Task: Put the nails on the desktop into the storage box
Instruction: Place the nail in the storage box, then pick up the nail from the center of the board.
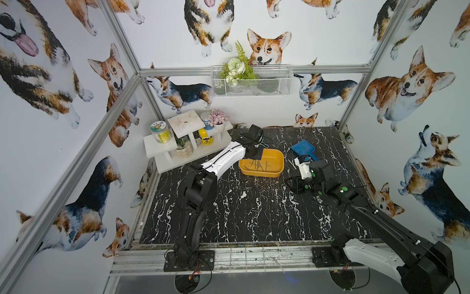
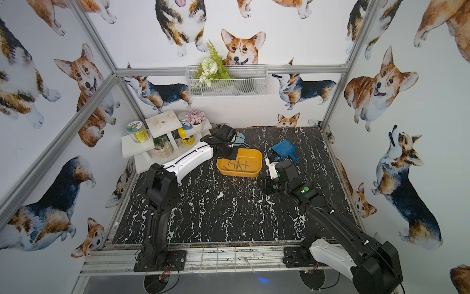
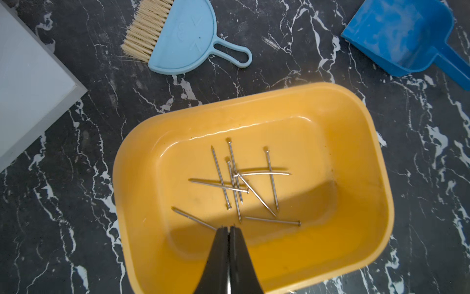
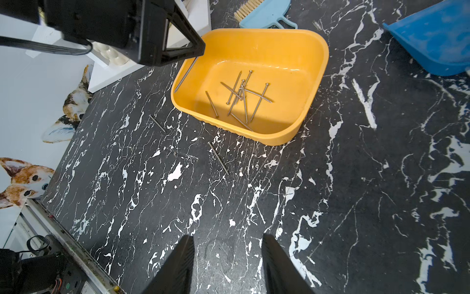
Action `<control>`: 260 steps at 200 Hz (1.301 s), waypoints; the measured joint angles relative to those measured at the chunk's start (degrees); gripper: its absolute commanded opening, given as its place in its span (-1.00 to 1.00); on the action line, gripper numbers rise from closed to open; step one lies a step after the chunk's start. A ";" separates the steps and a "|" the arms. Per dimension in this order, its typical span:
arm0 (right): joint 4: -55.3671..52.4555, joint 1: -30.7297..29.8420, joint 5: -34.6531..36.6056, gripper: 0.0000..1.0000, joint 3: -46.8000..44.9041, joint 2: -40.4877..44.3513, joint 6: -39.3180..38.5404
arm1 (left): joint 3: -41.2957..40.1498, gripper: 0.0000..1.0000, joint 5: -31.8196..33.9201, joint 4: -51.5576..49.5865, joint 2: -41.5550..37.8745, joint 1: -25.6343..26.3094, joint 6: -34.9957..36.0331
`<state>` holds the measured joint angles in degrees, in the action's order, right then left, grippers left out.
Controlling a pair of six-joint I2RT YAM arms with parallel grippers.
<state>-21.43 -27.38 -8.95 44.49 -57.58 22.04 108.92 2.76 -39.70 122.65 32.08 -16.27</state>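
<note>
The yellow-orange storage box (image 1: 262, 174) stands mid-back on the black marbled desktop (image 1: 241, 216). Several nails (image 3: 235, 183) lie crossed on its floor. My left gripper (image 3: 228, 227) hovers over the box's left end, jaws pressed together. In the right wrist view a nail (image 4: 186, 75) hangs slanted from its tip, above the box rim (image 4: 254, 31). Two more nails lie on the desktop in front of the box, one (image 4: 157, 123) to the left and one (image 4: 218, 158) nearer. My right gripper (image 4: 227, 236) stands open over bare desktop, nothing between its fingers.
A light blue hand brush (image 3: 185, 38) lies behind the box and a blue dustpan (image 1: 302, 149) to its right. A white tiered shelf (image 1: 188, 142) with jars and pots fills the back left corner. A white wire basket (image 1: 251, 81) hangs on the back wall.
</note>
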 measured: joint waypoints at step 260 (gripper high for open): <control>-5.03 -12.33 2.16 -0.02 23.76 -32.92 -15.02 | -48.98 0.38 1.97 6.56 -55.08 -2.03 -10.49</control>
<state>-26.46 -39.70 -6.79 68.25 -90.50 7.03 59.94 4.73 -33.15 67.57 30.04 -26.76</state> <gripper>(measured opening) 0.490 0.679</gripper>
